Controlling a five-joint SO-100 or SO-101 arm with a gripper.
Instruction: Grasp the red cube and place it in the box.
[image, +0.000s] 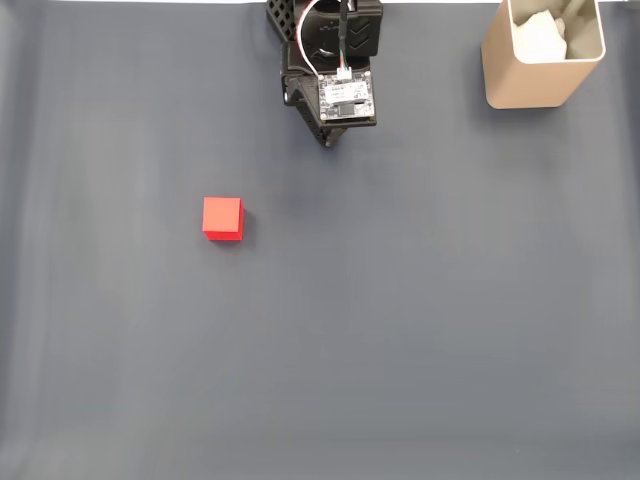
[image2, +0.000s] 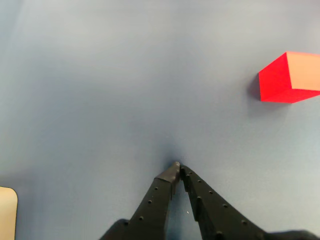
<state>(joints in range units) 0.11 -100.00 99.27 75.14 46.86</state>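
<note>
Sitting flat on grey mat: red cube (image: 222, 218), matte, plain faces | gripper (image2: 177, 167) closed, empty | box (image: 541, 60) beige, rounded corners

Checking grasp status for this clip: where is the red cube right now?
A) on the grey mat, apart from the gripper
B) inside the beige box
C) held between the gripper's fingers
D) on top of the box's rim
A: the red cube sits alone on the mat, away from the closed, empty gripper and the box.

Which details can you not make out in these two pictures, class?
- Red cube: wrist view's right edge cuts it off.
- Box: fixed view's top edge crops it; white filling hides its floor.
- Hand: in the fixed view its tips sit under the arm's body.
</note>
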